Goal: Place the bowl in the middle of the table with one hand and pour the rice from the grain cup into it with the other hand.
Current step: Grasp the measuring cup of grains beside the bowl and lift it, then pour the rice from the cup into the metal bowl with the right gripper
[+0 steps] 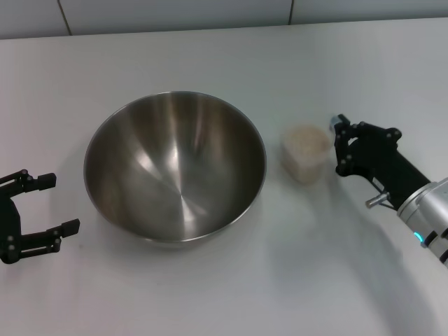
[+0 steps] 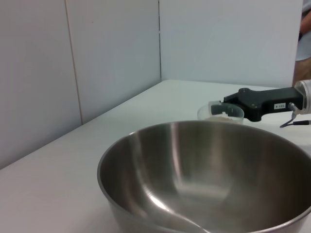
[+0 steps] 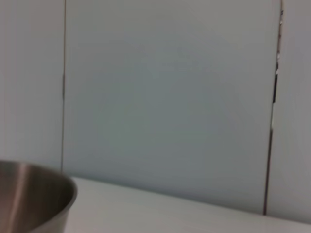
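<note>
Where panels meet: white table (image 1: 210, 294).

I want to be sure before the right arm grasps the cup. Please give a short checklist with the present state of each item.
1. Large stainless-steel bowl on the white table, near its middle: ok.
2. Bowl inside bare: ok.
3. Small translucent plastic cup upright, off-white rice in it: ok.
4. Left gripper open, apart from the bowl: ok.
5. Right gripper at the cup: ok.
6. Right gripper closed on the cup: cannot tell.
</note>
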Robot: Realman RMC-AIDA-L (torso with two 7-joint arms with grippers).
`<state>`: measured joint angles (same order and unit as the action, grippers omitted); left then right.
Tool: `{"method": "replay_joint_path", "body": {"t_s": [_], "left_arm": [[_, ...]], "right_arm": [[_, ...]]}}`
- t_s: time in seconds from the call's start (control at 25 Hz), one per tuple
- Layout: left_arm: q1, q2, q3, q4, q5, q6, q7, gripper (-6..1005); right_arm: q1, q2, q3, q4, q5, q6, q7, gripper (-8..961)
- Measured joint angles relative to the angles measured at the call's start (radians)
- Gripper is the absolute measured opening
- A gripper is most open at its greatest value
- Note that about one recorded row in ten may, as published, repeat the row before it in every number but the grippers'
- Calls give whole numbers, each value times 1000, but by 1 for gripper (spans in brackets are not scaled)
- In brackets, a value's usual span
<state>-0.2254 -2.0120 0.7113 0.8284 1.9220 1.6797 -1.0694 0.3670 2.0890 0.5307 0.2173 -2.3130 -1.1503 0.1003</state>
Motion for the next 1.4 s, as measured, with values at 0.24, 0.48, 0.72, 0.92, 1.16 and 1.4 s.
{"method": "replay_joint_path", "body": {"t_s": [0.24, 0.48, 0.72, 0.92, 1.16, 1.4], "left_arm": [[0, -1, 0, 0, 2, -2, 1, 836], [1, -3, 0, 0, 2, 0, 1, 836], [1, -4, 2, 0, 2, 1, 1, 836], [1, -4, 2, 0, 2, 1, 1, 836], [0, -3, 2, 0, 2, 2, -2, 836], [0, -2, 2, 1, 2, 2, -2, 836]], "right_arm": [[-13, -2, 42, 6, 13, -101, -41, 20], [-20, -1, 49, 34, 14, -218, -134, 8], [-1, -1, 40, 137, 5, -273, -347, 9], [42, 1, 8, 199, -7, -255, -545, 8], [57, 2, -49, 273, -9, -193, -961, 8], [51, 3, -90, 328, -9, -136, -1396, 9]]}}
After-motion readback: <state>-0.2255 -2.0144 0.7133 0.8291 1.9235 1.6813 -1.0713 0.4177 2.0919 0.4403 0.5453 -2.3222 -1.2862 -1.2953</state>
